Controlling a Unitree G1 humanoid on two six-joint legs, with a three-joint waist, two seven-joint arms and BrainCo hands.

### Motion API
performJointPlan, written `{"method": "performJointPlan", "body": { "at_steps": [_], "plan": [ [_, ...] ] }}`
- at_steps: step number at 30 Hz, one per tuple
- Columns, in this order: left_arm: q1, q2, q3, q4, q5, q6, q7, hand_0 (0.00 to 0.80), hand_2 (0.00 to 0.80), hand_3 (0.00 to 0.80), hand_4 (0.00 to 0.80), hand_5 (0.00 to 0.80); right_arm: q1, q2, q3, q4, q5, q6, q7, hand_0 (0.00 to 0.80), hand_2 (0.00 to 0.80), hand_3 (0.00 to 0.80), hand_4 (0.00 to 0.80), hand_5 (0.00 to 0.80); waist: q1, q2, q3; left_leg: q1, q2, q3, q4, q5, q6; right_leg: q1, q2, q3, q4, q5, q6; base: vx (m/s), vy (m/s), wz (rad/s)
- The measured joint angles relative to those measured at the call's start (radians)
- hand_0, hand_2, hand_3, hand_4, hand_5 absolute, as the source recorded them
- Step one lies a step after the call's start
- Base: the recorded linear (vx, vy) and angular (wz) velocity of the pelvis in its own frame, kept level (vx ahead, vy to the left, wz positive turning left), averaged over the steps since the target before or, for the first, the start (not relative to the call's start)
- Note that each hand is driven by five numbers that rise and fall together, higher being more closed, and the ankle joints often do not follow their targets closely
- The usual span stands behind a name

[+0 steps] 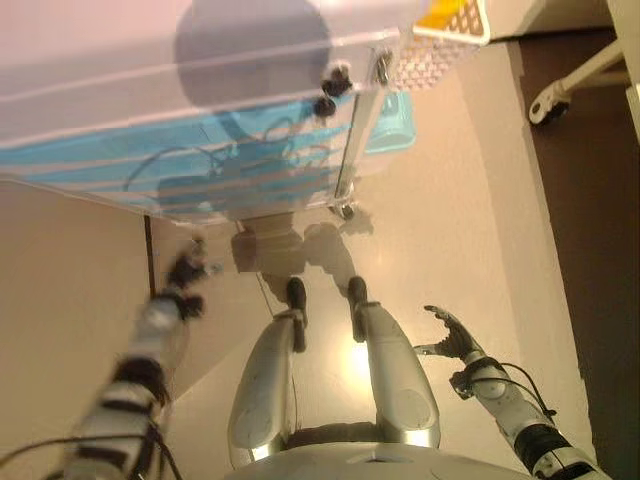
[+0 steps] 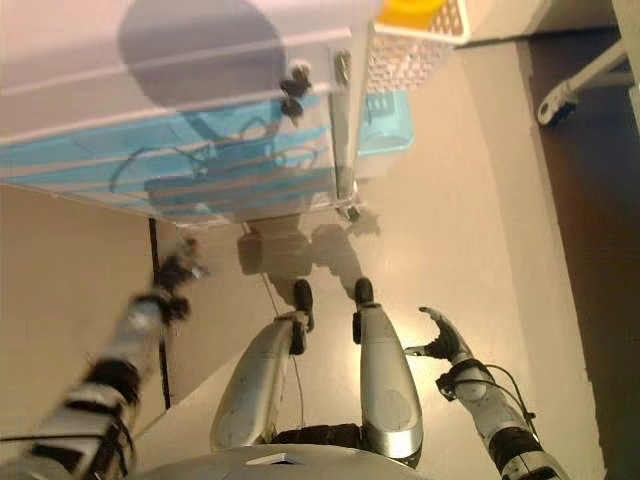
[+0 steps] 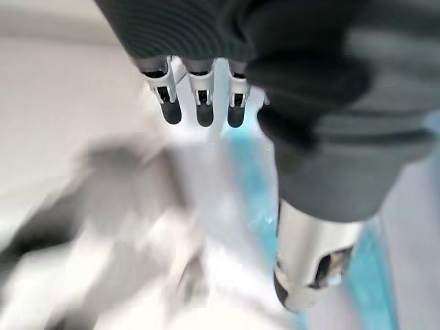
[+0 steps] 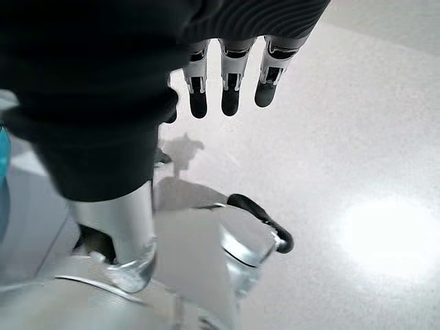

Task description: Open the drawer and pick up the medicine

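overhead, a translucent drawer unit (image 1: pixel 200 110) with pale blue fronts fills the far left of the scene, standing on small castors on the beige floor (image 1: pixel 440 220); its drawers look closed, and no medicine can be made out through the cloudy plastic. just to its right sits a light blue bin (image 1: pixel 390 130), and beyond that a white perforated basket (image 1: pixel 440 50) holding something yellow (only a corner shows). the left hand (image 1: pixel 185 272) hangs below the unit's near face with straight fingers, touching nothing. the right hand (image 1: pixel 450 335) hovers at the near right, fingers relaxed and empty.
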Motion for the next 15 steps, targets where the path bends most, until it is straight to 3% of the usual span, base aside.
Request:
{"method": "performJointPlan", "body": {
  "at_steps": [2, 5, 8, 10, 15],
  "plan": [
    [0.066, -0.024, 0.017, 0.104, 0.0, -0.019, -0.054, 0.0, 0.0, 0.0, 0.0, 0.0, -0.007, 0.014, -0.031, 0.038, -0.001, -0.021, 0.038, 0.0, 0.0, 0.0, 0.0, 0.0, 0.028, 0.0, -0.005, 0.09, 0.001, -0.018, -0.071, 0.016, -0.007, 0.09, -0.001, -0.024, -0.056, 0.001, -0.001, 0.071, -0.081, 0.19],
    [0.161, -0.018, 0.048, 0.228, 0.018, -0.022, -0.084, 0.0, 0.0, 0.0, 0.0, 0.0, 0.002, 0.035, -0.043, 0.148, -0.005, -0.05, 0.066, 0.0, 0.0, 0.0, 0.0, 0.0, 0.056, 0.006, -0.16, 0.124, 0.001, -0.045, -0.152, 0.032, -0.015, 0.128, 0.002, -0.053, -0.12, -0.003, -0.007, 0.047, -0.074, 0.28],
    [0.201, -0.029, 0.047, 0.327, 0.036, -0.007, -0.11, 0.0, 0.0, 0.0, 0.0, 0.0, 0.014, 0.042, -0.044, 0.244, -0.009, -0.056, 0.076, 0.0, 0.0, 0.0, 0.0, 0.0, 0.073, 0.024, -0.248, 0.228, 0.001, -0.08, -0.217, 0.039, -0.016, 0.251, 0.005, -0.086, -0.195, -0.004, -0.007, 0.023, -0.075, 0.36],
    [0.223, -0.037, 0.047, 0.356, 0.036, -0.003, -0.116, 0.0, 0.0, 0.0, 0.0, 0.0, 0.023, 0.061, -0.057, 0.284, -0.009, -0.057, 0.076, 0.0, 0.0, 0.0, 0.0, 0.0, 0.077, 0.024, -0.315, 0.246, 0.002, -0.091, -0.249, 0.049, -0.02, 0.275, 0.007, -0.105, -0.228, -0.003, -0.006, -0.015, -0.063, 0.28],
    [0.241, -0.062, 0.044, 0.365, 0.084, -0.012, -0.098, 0.0, 0.0, 0.0, 0.0, 0.0, 0.045, 0.109, -0.064, 0.393, -0.01, -0.047, 0.077, 0.0, 0.0, 0.0, 0.0, 0.0, 0.11, 0.016, -0.382, 0.28, 0.014, -0.1, -0.295, 0.067, -0.031, 0.325, 0.02, -0.135, -0.281, -0.001, -0.006, -0.059, -0.046, 0.16]
  ]
}}
